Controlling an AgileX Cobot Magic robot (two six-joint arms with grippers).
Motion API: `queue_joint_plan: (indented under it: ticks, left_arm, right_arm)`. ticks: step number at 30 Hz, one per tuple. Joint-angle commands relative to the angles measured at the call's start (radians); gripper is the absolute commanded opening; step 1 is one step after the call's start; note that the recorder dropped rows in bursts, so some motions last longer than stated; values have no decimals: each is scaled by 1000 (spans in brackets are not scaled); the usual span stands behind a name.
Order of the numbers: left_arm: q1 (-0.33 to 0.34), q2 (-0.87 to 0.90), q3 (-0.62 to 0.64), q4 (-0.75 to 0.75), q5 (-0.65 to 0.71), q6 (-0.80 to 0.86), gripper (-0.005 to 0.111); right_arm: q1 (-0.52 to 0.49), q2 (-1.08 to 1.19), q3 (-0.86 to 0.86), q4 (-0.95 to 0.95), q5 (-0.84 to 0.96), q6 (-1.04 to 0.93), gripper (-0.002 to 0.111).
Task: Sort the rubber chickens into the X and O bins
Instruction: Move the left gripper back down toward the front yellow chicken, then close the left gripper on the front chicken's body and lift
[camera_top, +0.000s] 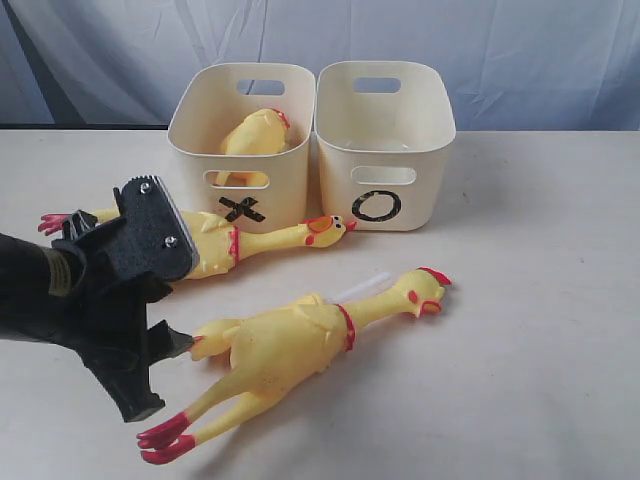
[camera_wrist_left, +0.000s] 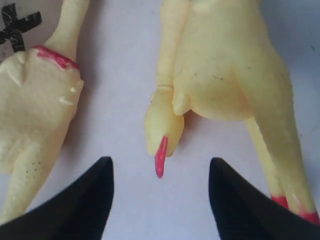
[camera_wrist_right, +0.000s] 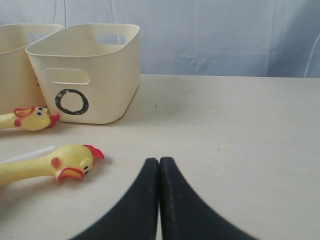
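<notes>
The X bin (camera_top: 240, 150) holds one rubber chicken (camera_top: 255, 133). The O bin (camera_top: 385, 150) stands beside it on the right, and nothing shows inside. A second chicken (camera_top: 285, 238) lies in front of the X bin, its body partly hidden by my left arm. A third chicken (camera_top: 290, 345), with a white tube (camera_top: 360, 288) by its neck, lies nearer the front. My left gripper (camera_wrist_left: 160, 172) is open well above the table at this chicken's rear, and a red-tipped yellow limb (camera_wrist_left: 162, 132) sits just ahead of the gap, ungripped. My right gripper (camera_wrist_right: 159, 162) is shut and empty, well above the table.
The two bins stand side by side at the back of the cream table (camera_top: 540, 300), in front of a blue-grey cloth backdrop (camera_top: 500, 50). The right wrist view takes in the O bin (camera_wrist_right: 85, 70) and two chicken heads (camera_wrist_right: 70, 162) (camera_wrist_right: 30, 118).
</notes>
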Motion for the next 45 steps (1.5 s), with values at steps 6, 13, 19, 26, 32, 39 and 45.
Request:
queue_joint_plan:
  ticks: [6, 13, 19, 26, 32, 39, 45]
  left_arm:
    - [-8, 108, 3, 41, -51, 28, 58]
    - [-8, 216, 3, 72, -147, 28, 58]
    - [-8, 263, 3, 107, -203, 28, 58]
    - [-8, 313, 3, 133, -233, 28, 57]
    - [-6, 328, 3, 137, -277, 28, 57]
    - [-6, 340, 3, 137, -288, 28, 56]
    - [-6, 381, 3, 137, -307, 28, 53]
  right_arm:
    - [-6, -6, 3, -5, -9, -1, 0]
    - [-6, -6, 3, -5, -9, -1, 0]
    - [-6, -6, 3, -5, -9, -1, 0]
    - [-6, -6, 3, -5, -9, -1, 0]
    - [-6, -6, 3, -5, -9, -1, 0]
    - [-6, -6, 3, -5, -9, -1, 0]
    - [-6, -6, 3, -5, -9, -1, 0]
